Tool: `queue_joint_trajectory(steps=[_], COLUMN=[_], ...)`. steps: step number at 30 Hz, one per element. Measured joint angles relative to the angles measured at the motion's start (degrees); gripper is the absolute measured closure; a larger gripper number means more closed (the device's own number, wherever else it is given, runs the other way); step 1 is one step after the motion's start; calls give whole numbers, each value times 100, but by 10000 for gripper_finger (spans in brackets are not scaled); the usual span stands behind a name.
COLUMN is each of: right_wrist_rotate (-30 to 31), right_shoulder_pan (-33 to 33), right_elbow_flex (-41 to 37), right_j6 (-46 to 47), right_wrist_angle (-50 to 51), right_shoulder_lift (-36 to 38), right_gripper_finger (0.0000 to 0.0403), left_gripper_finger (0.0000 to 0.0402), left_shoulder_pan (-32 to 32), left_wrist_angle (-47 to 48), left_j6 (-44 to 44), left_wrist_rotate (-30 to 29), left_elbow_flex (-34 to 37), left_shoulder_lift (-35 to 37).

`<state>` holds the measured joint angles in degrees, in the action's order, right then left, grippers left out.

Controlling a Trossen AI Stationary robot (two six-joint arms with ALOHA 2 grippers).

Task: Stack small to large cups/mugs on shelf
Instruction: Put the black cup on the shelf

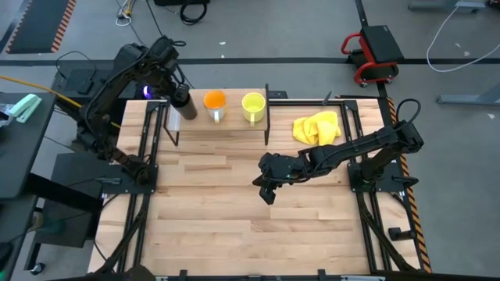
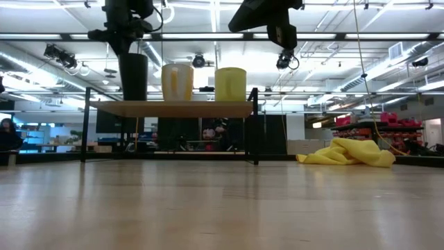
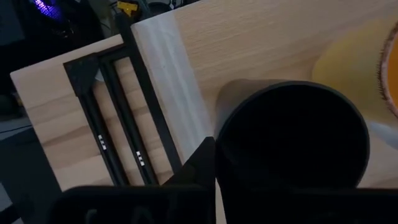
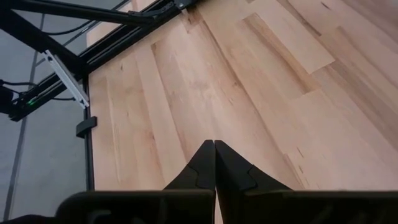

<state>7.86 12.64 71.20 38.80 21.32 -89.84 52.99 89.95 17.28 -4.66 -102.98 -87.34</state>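
Observation:
The shelf (image 1: 234,129) stands at the table's far side, and all three vessels are on its board (image 2: 173,108). The black cup (image 1: 181,101) stands upright at its left end, the orange mug (image 1: 215,101) in the middle, and the yellow mug (image 1: 252,104) at the right. My left gripper (image 1: 178,87) is over the black cup (image 2: 133,76) and shut on it. My right gripper (image 1: 266,190) is shut and hangs above the bare tabletop, nearer than the shelf's right end. Its closed fingers (image 4: 214,146) touch nothing. My left gripper comes from above, pointing down, at the black cup's rim (image 3: 219,140). One finger (image 3: 200,165) lies against the outside of the wall on the cup's left side. The other finger is lost in the dark inside. The cup stands upright with its base on the shelf board (image 2: 133,101).
A crumpled yellow cloth (image 1: 316,127) lies on the table right of the shelf, also seen in the low view (image 2: 347,154). Thin black posts (image 1: 267,117) stand at the shelf's ends. The near half of the tabletop (image 1: 234,226) is bare wood.

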Motion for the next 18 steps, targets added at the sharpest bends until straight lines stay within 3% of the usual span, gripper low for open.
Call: queue_joint_trajectory(steps=[11, 18], right_wrist_rotate=[0, 0], right_shoulder_pan=[0, 0], right_elbow_flex=[0, 0], right_j6=[0, 24], right_wrist_angle=[0, 0], right_shoulder_lift=[0, 0], right_gripper_finger=[398, 398], left_gripper_finger=[383, 347], left_shoulder_pan=[4, 4], left_wrist_angle=[-39, -81], left_j6=[-63, -144], left_wrist_rotate=[2, 2], left_elbow_flex=[0, 0], left_shoulder_lift=[-8, -10])
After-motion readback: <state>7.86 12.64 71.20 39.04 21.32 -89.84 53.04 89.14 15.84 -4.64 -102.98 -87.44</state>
